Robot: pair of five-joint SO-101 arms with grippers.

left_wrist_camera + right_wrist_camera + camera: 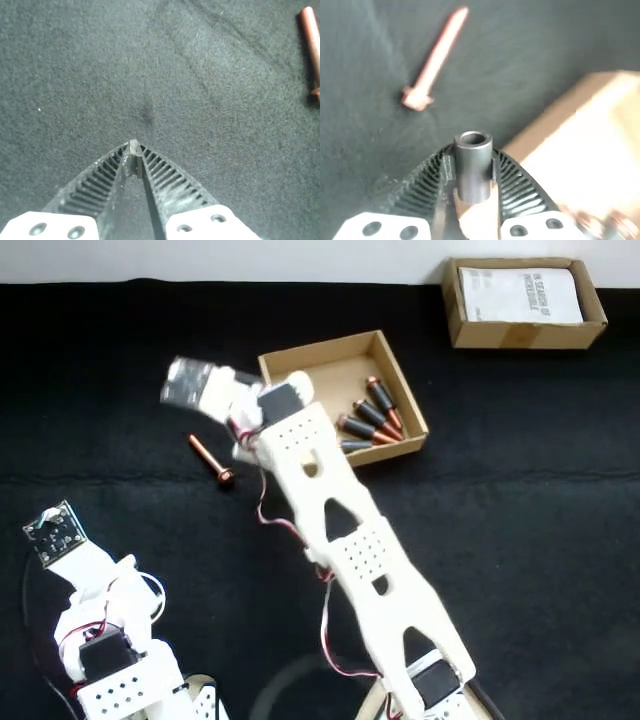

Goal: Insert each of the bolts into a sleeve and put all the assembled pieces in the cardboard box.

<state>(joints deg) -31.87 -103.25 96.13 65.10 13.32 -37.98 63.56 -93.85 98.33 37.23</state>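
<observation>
My right gripper is shut on a dark grey sleeve, which stands upright between the jaws with its open end showing. A loose copper bolt lies flat on the black cloth just beyond it, also seen as the bolt left of the cardboard box. The box edge is close beside the held sleeve. Several assembled pieces lie in the box's right part. My left gripper is shut and empty over bare cloth, with the bolt far off to one side.
The right arm stretches diagonally from the front edge to the box's left corner. The left arm sits folded at the front left. A second cardboard box holding a printed sheet stands at the back right.
</observation>
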